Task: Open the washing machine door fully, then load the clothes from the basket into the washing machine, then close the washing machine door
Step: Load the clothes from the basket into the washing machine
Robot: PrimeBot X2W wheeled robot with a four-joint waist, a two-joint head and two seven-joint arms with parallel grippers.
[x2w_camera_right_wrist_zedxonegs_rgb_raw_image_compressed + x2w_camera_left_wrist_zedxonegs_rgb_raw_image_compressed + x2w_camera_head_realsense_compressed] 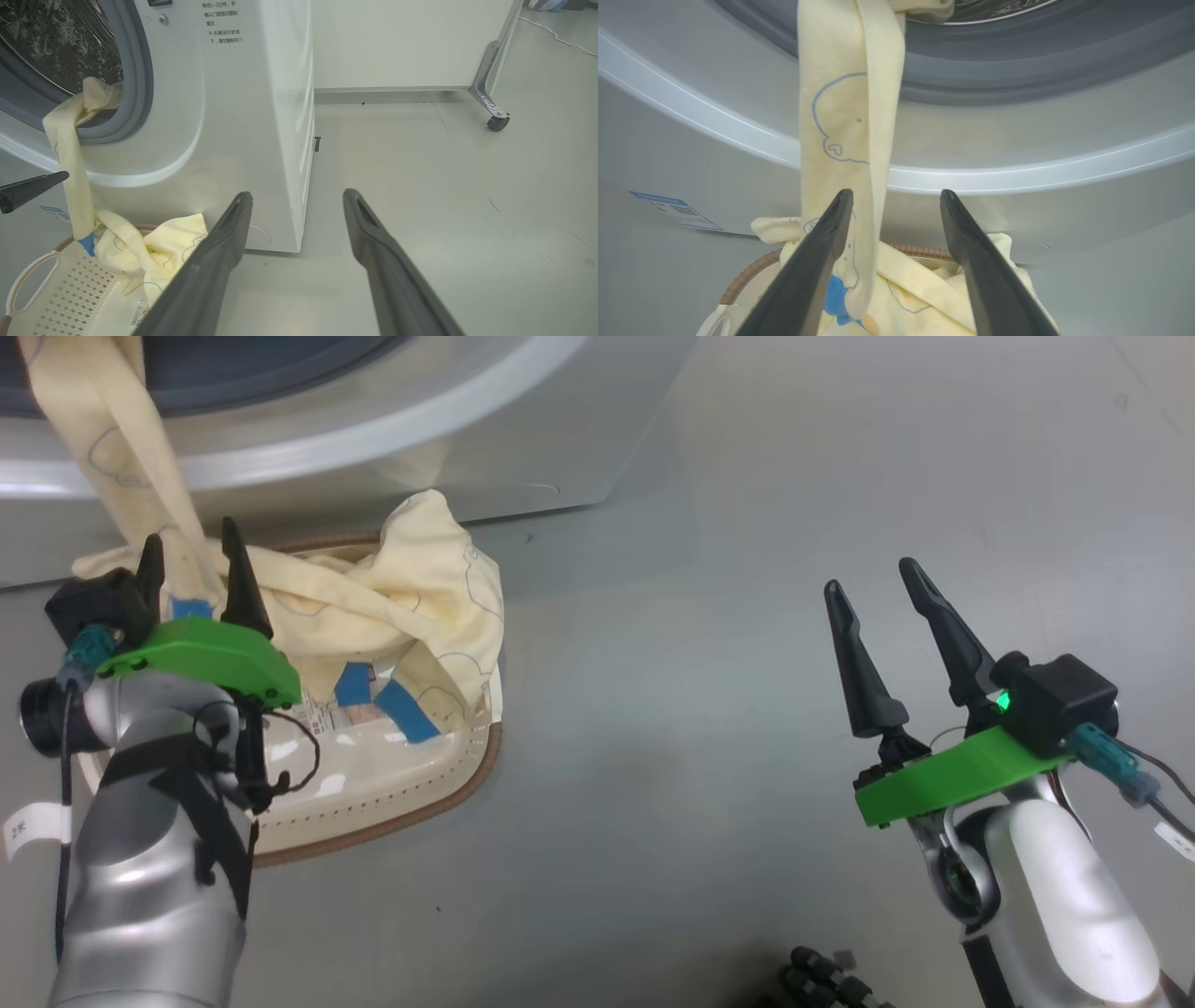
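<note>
The clothes (411, 579) are pale yellow fabric with blue patches. One end lies in the cream basket (401, 803), and a long strip (840, 116) runs up over the grey ring into the washing machine (373, 439) drum (56, 42). My left gripper (194, 574) is open just above the basket, and the strip hangs between its fingers close to the left one (822, 252), ungripped. My right gripper (870, 577) is open over bare floor to the right, holding nothing. The washing machine door is out of view.
The basket (60, 289) stands on the grey floor against the machine's front, below the opening. A blue sticker (675, 210) is on the machine's lower front. A white cabinet on a caster (497, 122) stands behind the machine at the right. A dark object (822, 980) lies at the bottom edge.
</note>
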